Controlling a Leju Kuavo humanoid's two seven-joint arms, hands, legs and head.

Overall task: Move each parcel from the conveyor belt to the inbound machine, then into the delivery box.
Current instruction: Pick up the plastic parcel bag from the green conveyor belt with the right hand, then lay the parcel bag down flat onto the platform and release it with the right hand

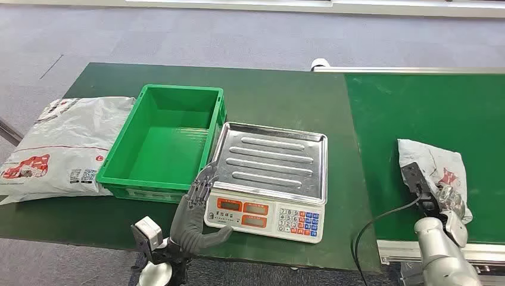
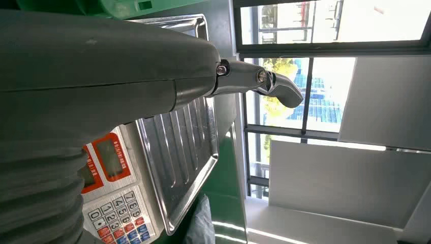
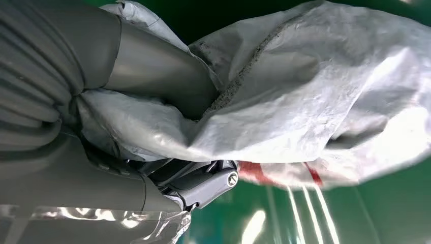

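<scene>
Closed around the crumpled grey parcel (image 3: pixel 305 91), the right hand (image 3: pixel 117 127) held it at the near edge of the conveyor belt (image 1: pixel 417 113); the grip should be kept firm through the lift toward the scale tray (image 1: pixel 271 161). Left hand (image 1: pixel 196 211) waited with nothing in it, fingers apart, raised at the table (image 1: pixel 286 95) edge beside the scale, and the green box (image 1: pixel 161 140) stood farther left.
</scene>
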